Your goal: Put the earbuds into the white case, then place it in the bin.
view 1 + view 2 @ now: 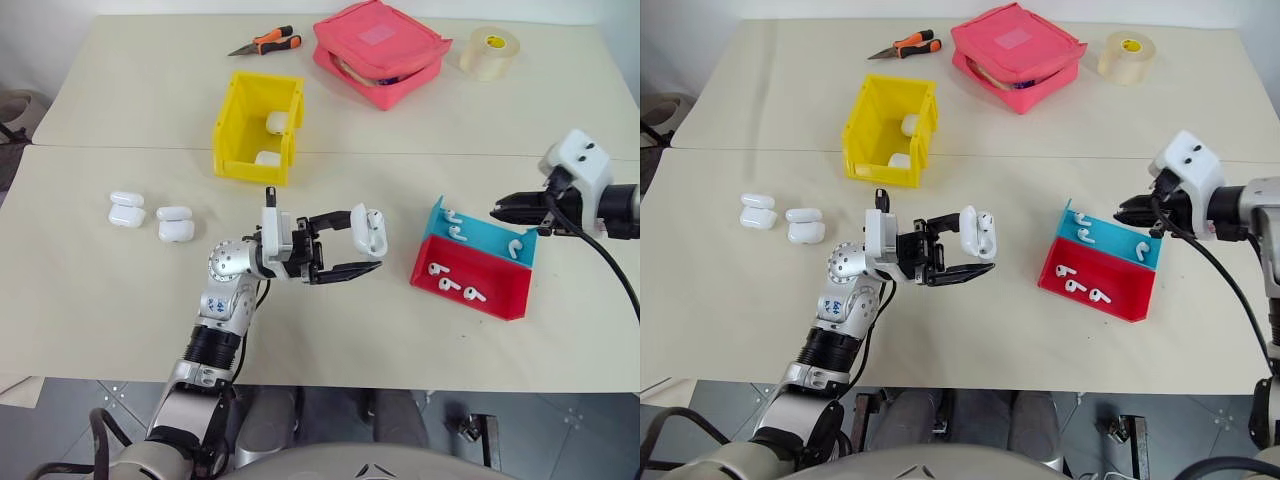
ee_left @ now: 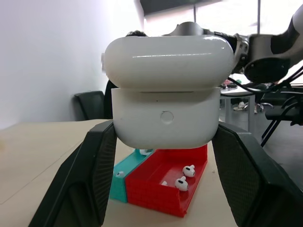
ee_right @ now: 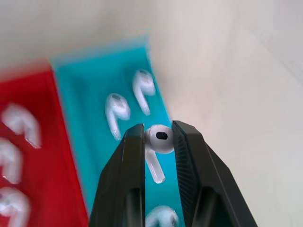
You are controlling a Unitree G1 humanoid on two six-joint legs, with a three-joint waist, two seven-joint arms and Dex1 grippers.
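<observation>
From the head camera, a pale desk (image 1: 120, 320) carries everything. Near the middle of the desk, the left gripper (image 1: 362, 250) holds a white case (image 1: 369, 230) above the surface, its black jaws clamped on the case's sides. The case stands upright with its lid up. Toward the right edge sits a tray (image 1: 500, 298) with a red half nearer the front edge and a blue half behind it; several loose earbuds (image 1: 448, 285) lie in both halves. The right gripper (image 1: 497, 211) hangs just above the blue half, its jaws nearly together. A yellow bin (image 1: 240, 150) stands toward the far edge, left of centre, with two more cases (image 1: 276, 122) inside. Two spare cases (image 1: 127, 209) lie near the left edge. Along the far edge are orange-handled pliers (image 1: 268, 42), a pink zip pouch (image 1: 380, 50) and a roll of clear tape (image 1: 489, 52).

In the left wrist view, the white case (image 2: 165, 90) sits clamped between the two black fingers (image 2: 94, 175), its lid raised. The tray lies beyond it on the desk.

In the right wrist view, the right gripper's jaws are pinched on one earbud (image 3: 160, 142), its round head between the fingers (image 3: 135, 161) and its stem pointing away. It hangs above the blue half, where other earbuds lie.
</observation>
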